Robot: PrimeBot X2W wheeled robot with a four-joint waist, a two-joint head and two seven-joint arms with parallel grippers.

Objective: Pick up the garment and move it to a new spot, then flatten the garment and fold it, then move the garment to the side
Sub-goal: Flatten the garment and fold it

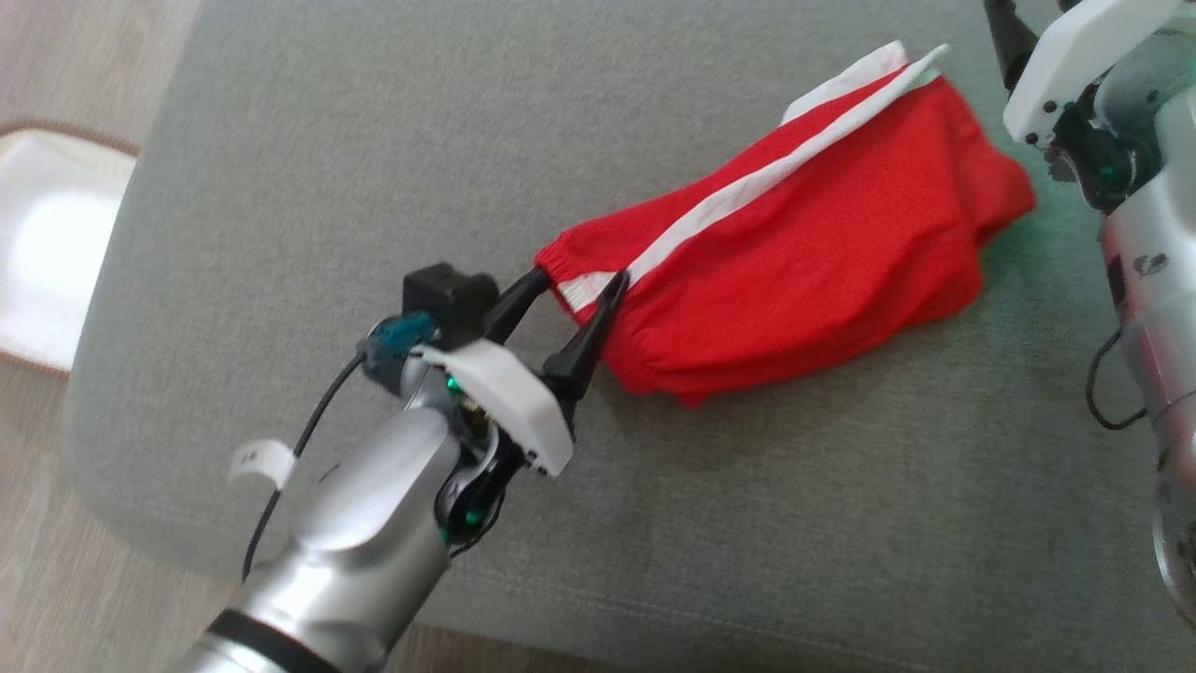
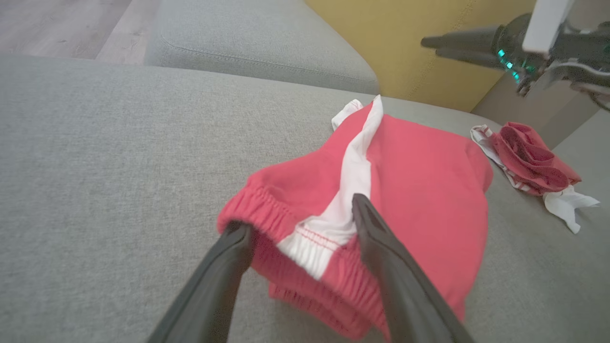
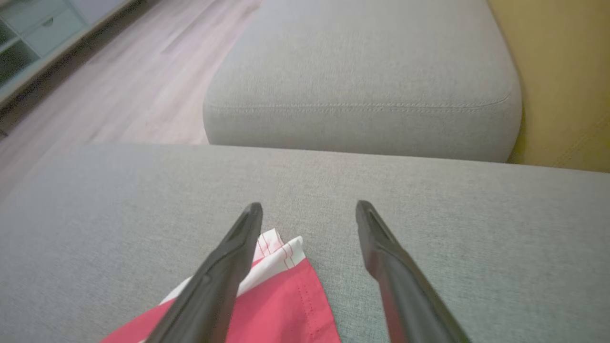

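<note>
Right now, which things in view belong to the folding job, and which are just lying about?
In the job:
red shorts, lying on the grey cushion
left gripper, open at the waistband
right gripper, open at the hem end

Lying about:
crumpled red-and-white cloth
second cushion
white mat on the floor

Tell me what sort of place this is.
Probably a home living room: broad grey sofa cushions, a wood-plank floor, and a low cabinet with drawers.
</note>
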